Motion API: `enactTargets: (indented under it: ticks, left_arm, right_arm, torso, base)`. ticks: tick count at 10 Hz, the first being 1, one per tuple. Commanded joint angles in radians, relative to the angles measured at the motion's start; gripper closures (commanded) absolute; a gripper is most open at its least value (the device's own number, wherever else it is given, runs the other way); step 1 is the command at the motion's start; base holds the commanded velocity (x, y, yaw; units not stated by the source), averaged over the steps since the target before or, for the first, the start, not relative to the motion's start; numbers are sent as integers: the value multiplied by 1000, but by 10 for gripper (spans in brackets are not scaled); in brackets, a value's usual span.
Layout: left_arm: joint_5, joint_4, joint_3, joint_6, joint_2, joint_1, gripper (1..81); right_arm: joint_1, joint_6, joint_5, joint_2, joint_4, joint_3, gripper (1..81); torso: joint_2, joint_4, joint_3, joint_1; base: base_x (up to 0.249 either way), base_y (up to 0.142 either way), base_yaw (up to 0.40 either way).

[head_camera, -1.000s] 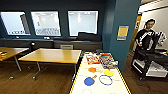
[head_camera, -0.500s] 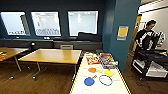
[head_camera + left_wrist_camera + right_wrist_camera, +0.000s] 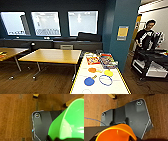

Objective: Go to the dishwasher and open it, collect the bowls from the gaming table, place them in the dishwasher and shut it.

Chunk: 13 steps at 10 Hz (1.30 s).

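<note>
Gaming table (image 3: pixel 100 86) at 6 o'clock in the head view: long white worktop with yellow edges, on it orange, yellow and blue round objects and a blue ring. Colourful game boxes (image 3: pixel 101 60) stacked at its far end, toward 12 o'clock. Plain wooden table (image 3: pixel 52 55) at 9 o'clock of it; a second wooden table at the far 9 o'clock edge. Dark blue wall with three bright windows at 12 o'clock. Person (image 3: pixel 146 35) with a control rig at 3 o'clock, beyond the blue pillar.

Left wrist view: large translucent lime-green bowl (image 3: pixel 70 122) sits right at the left jaws, rim and inner wall close to the camera, brown wooden floor (image 3: pixel 15 119) below. Bowl interior looks empty as far as visible. Can't tell how far the left jaws are spread or whether they clamp the rim.

Right wrist view: smaller orange bowl (image 3: pixel 116 133) right at the right jaws, open side up, nothing seen inside. Right jaws' opening also can't be told.
</note>
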Motion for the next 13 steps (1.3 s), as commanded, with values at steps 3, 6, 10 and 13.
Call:
enactTargets:
  ticks: [3,6,10,13]
  left_arm:
    - [157,-71,-144,10,127,-34,811]
    - [155,-307,-280,237,207,-22,811]
    - [140,-240,-310,294,212,-15,811]
    - [106,-207,-224,296,149,-15,811]
  right_arm:
    - [45,-2,-62,-7,-15,-22,811]
    - [52,0,-80,4,-15,-40,811]
    - [45,-3,-79,1,-48,-57,811]
    - [28,-2,-73,-13,-77,-71,811]
  torso:
    - [0,0,0,0]
    - [0,0,0,0]
    - [0,0,0,0]
    - [0,0,0,0]
  base:
    - [0,0,0]
    - [0,0,0]
    - [0,0,0]
    - [0,0,0]
